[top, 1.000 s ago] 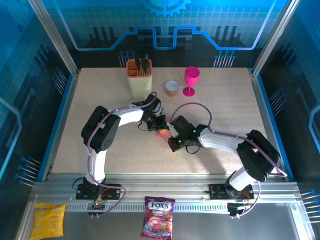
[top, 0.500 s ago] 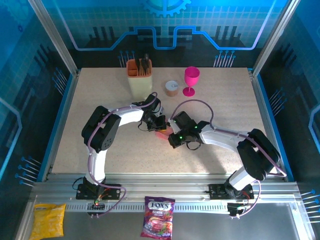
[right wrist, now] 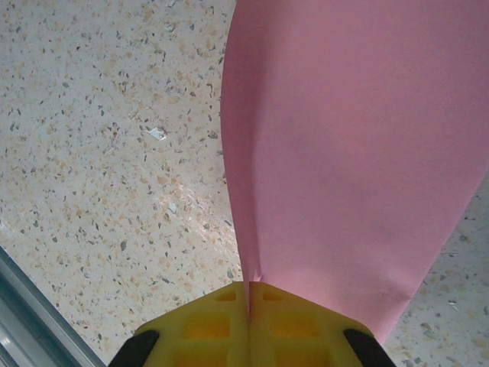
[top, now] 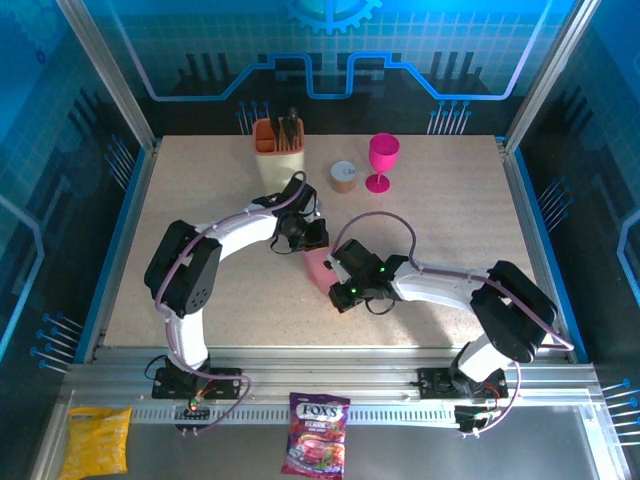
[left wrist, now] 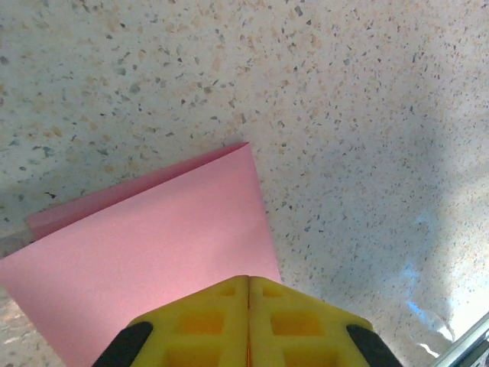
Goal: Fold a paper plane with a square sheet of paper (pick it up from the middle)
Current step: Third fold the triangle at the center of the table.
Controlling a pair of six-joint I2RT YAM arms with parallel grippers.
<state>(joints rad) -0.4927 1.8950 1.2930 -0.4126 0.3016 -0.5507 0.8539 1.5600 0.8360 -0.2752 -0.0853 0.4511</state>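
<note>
Sheet of thin, matte, salmon-pink square paper (top: 318,266): located at the middle of the speckled beige table (top: 200,200), between the two arms. Doubled over in the left wrist view (left wrist: 153,245), two layers with slightly offset edges, lying low over the surface; contact with the table not determinable. Rising as a curved pink wall in the right wrist view (right wrist: 351,153).

Left gripper (top: 314,243): yellow fingers pressed together on the far side of the sheet (left wrist: 248,289).

Right gripper (top: 337,274): likewise clamped on the sheet, at its near right side, with no gap between the fingers (right wrist: 248,294).

Change over the last second:
- Right gripper shifted left and slightly nearer, moving away from the left gripper.
- Left arm elbow swung out to the left; left gripper raised and shifted slightly toward the far side.
- Sheet exposed from above as a broader pink patch, formerly a narrow sliver.

Meaning for the task, as a judgement: one half being carried over the other for an early fold. Crease not yet pressed flat. No pointed dart shape yet, so most folds remaining.

Magenta plastic goblet (top: 382,160), small round tan container (top: 344,176) and orange utensil holder (top: 278,140): at the far edge, well apart from the work.
</note>
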